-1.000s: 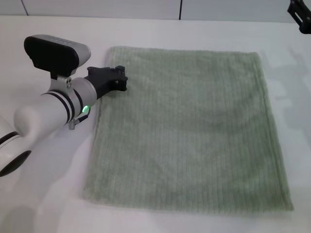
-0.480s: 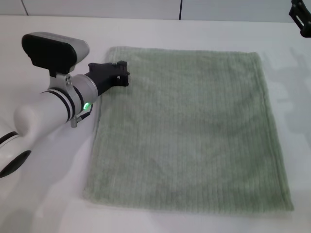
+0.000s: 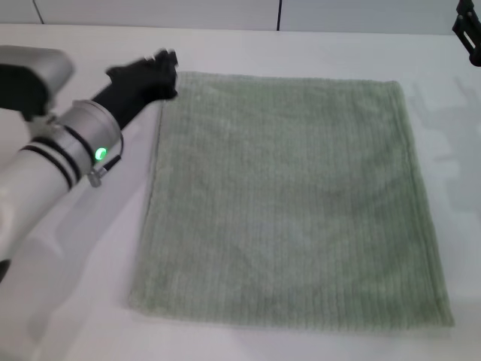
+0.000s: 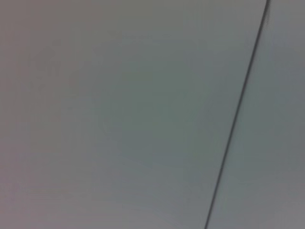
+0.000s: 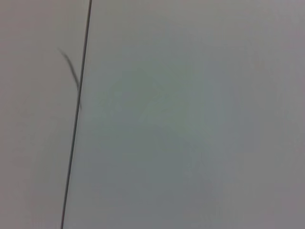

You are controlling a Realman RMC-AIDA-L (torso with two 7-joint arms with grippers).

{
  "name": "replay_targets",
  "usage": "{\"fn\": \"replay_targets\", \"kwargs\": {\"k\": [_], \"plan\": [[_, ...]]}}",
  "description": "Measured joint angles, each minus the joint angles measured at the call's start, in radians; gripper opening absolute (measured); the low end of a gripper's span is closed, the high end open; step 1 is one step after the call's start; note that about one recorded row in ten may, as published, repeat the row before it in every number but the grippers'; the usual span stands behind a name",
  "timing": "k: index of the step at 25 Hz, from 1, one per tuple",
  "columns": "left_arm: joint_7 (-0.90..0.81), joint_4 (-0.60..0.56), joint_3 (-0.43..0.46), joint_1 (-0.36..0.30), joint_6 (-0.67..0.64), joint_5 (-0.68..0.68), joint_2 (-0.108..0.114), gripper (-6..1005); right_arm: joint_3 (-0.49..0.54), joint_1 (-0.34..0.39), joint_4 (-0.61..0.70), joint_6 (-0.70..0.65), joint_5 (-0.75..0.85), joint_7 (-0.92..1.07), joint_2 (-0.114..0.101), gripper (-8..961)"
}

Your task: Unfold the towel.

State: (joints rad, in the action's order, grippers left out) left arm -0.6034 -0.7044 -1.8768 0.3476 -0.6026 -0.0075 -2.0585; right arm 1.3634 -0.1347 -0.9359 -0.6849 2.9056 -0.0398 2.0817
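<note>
While the towel (image 3: 289, 199) is spread flat and fully opened across the white bench (image 3: 90, 301), nothing is held by either arm. Farther back, the left gripper (image 3: 154, 71) is seen just beside the towel's far left corner, blurred, so its fingers' state cannot be told. Only a sliver of the right gripper (image 3: 470, 30) is seen at the far right edge, its fingers hidden.

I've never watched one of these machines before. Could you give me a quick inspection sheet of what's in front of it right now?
Surface: white table, plain.
Job's things: towel, pale green, lying spread flat in one layer.
Clutter: nothing seen.
Grippers: left claw beside the towel's far left corner, blurred; right claw at the far right edge, mostly out of view.
Cables: a short black one at the left arm's wrist.
Surroundings: pale wall panels behind the table, split by a dark seam.
</note>
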Motion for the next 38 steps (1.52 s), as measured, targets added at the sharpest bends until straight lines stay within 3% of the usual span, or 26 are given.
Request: {"fn": "replay_targets", "kwargs": {"k": [5, 14, 16, 20, 25, 29, 38], "plan": [[0.066, 0.01, 0.063, -0.046, -0.167, 0.0, -0.003, 89, 0.01, -0.052, 0.1, -0.064, -0.05, 0.0, 0.0, 767], [0.175, 0.052, 0.158, -0.067, -0.318, -0.009, -0.008, 120, 0.037, -0.154, 0.302, -0.21, -0.088, 0.0, 0.003, 766], [0.202, 0.128, 0.216, -0.059, -0.428, -0.01, -0.01, 127, 0.036, -0.183, 0.368, -0.266, -0.125, 0.001, 0.003, 766], [0.22, 0.186, 0.245, -0.048, -0.487, -0.011, -0.011, 141, 0.028, -0.224, 0.456, -0.326, -0.185, 0.001, 0.003, 767], [0.221, 0.199, 0.246, -0.045, -0.489, -0.011, -0.011, 158, 0.028, -0.225, 0.462, -0.328, -0.187, 0.001, 0.003, 766], [0.227, 0.265, 0.246, 0.0, -0.49, -0.011, -0.012, 278, 0.028, -0.23, 0.474, -0.332, -0.187, 0.001, 0.003, 766], [0.234, 0.279, 0.264, 0.023, -0.456, -0.033, -0.013, 494, 0.028, -0.24, 0.488, -0.356, -0.187, 0.002, 0.004, 767]]}}
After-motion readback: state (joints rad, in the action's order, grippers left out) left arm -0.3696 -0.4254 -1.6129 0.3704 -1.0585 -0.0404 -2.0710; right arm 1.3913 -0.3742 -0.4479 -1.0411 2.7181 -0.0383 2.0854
